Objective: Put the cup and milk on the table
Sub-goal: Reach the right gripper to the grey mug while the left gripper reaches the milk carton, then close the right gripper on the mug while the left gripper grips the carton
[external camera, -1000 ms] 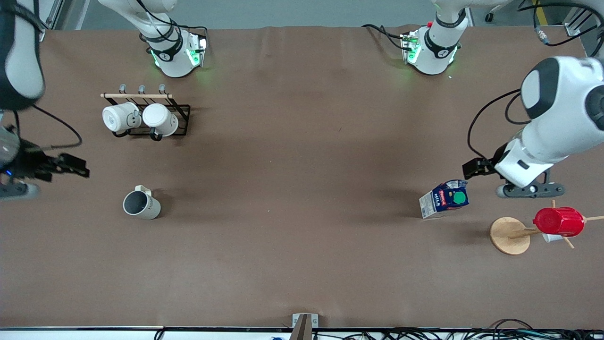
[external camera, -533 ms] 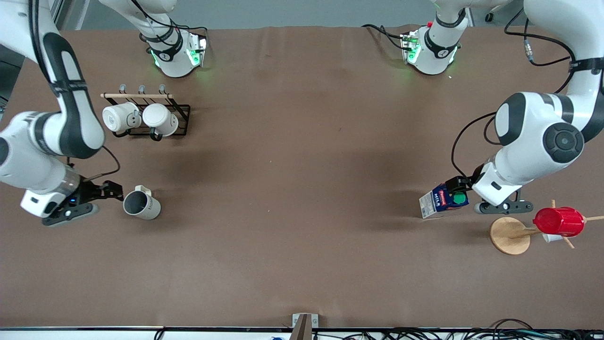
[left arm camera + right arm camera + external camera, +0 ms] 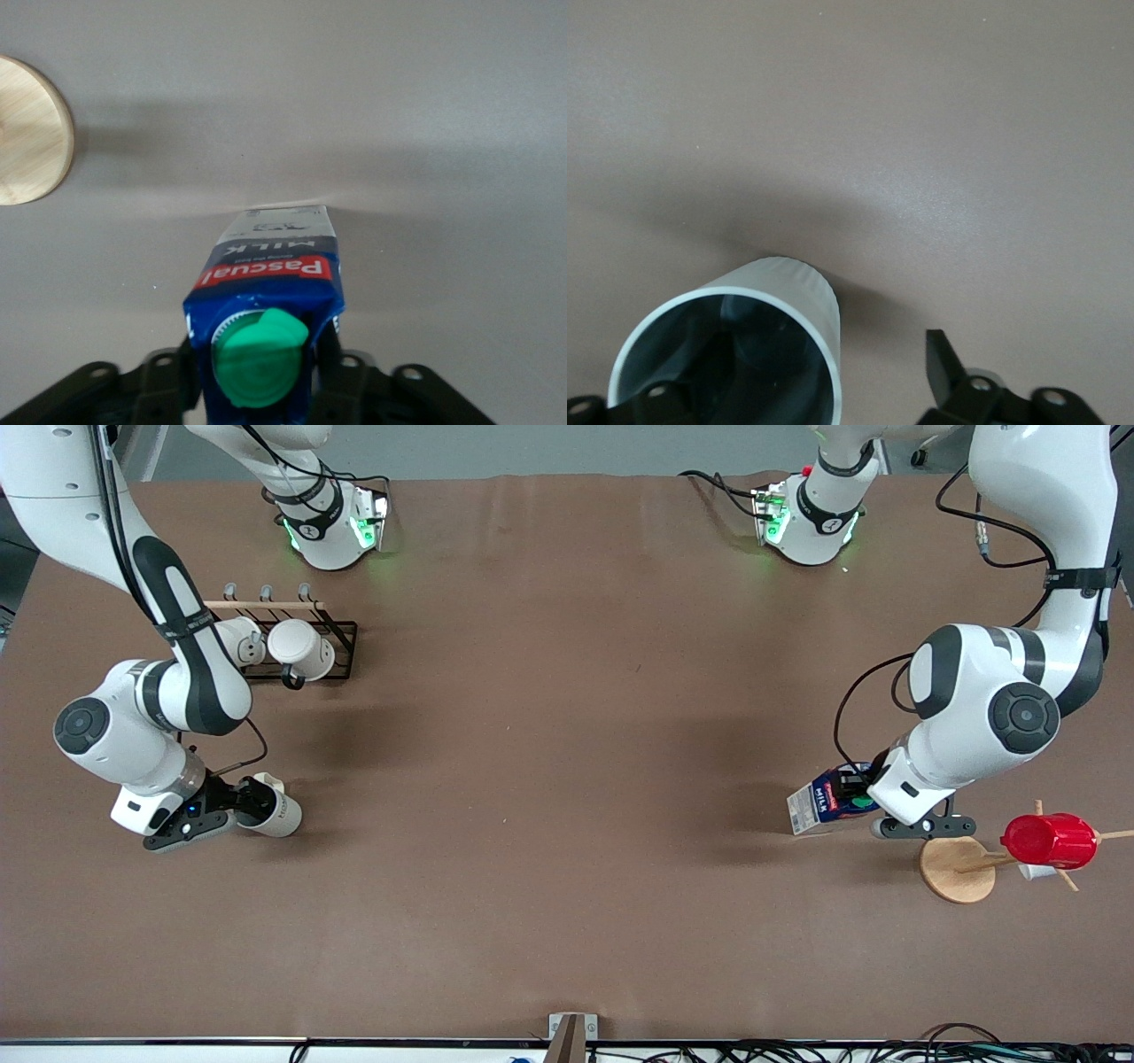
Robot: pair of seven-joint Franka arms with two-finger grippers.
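The cup (image 3: 280, 815), cream-white with a grey inside, stands on the brown table (image 3: 567, 779) toward the right arm's end. My right gripper (image 3: 244, 802) is open at its rim. In the right wrist view one finger sits over the cup's (image 3: 811, 305) opening, and the other finger (image 3: 943, 359) is outside the wall with a wide gap. The milk (image 3: 819, 802), a dark-blue carton with a green cap, stands toward the left arm's end. My left gripper (image 3: 858, 790) is open around its top. In the left wrist view the fingers (image 3: 326, 359) flank the carton (image 3: 266, 266).
A black rack (image 3: 341, 651) with two white mugs stands farther from the front camera than the cup, partly covered by my right arm. A wooden peg stand (image 3: 952, 868) with a red cup (image 3: 1050, 840) stands beside the milk; its base shows in the left wrist view (image 3: 27, 133).
Both arms swung in from the table's ends and came down: the right gripper reached the cup, the left gripper reached the milk. Cup and milk have not moved.
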